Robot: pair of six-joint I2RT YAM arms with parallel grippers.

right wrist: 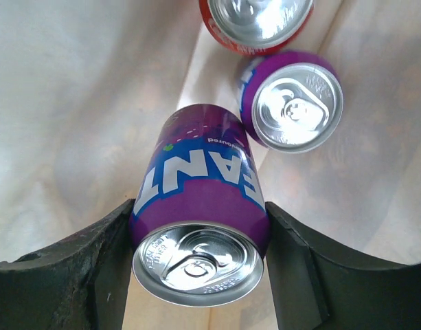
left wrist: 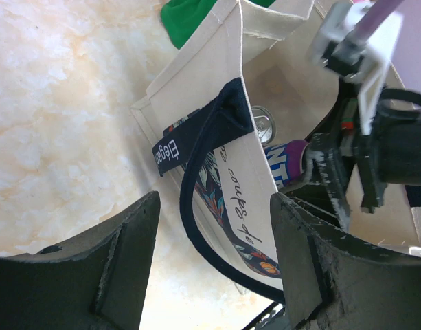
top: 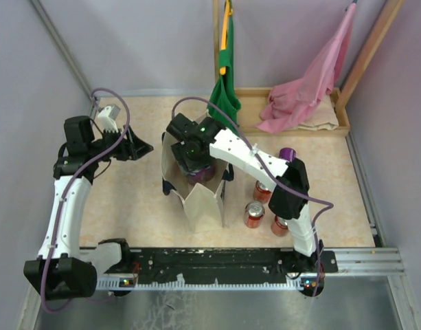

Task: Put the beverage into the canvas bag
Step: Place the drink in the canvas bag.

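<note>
Your right gripper (right wrist: 200, 206) is down inside the canvas bag (top: 205, 206), fingers pinching the beverage (right wrist: 203, 165), a purple can, by its sides with the lid facing the wrist camera. There's cream cloth all round it. Just beyond it in the bag stand a second purple can (right wrist: 292, 103) and a red can (right wrist: 258, 17), close together. The held one is right beside that second purple can, but you can't tell whether they touch, or whether it rests on the bag's floor.

Your left gripper (top: 138, 148) hangs to the left of the bag, fingers spread wide with nothing between them, pointed at the printed side wall. The navy strap (left wrist: 196, 148) loops down that wall right in front of it.

On the table (top: 128, 213), right of the bag, three red cans (top: 254, 214) cluster under your right arm (top: 244, 155), and a stray purple can (top: 286, 152) stands behind that arm. At the back, a green cloth bag (top: 225, 86) hangs just behind the canvas bag, and a pink cloth bag (top: 306, 93) drapes into a wooden tray (top: 250, 110).
</note>
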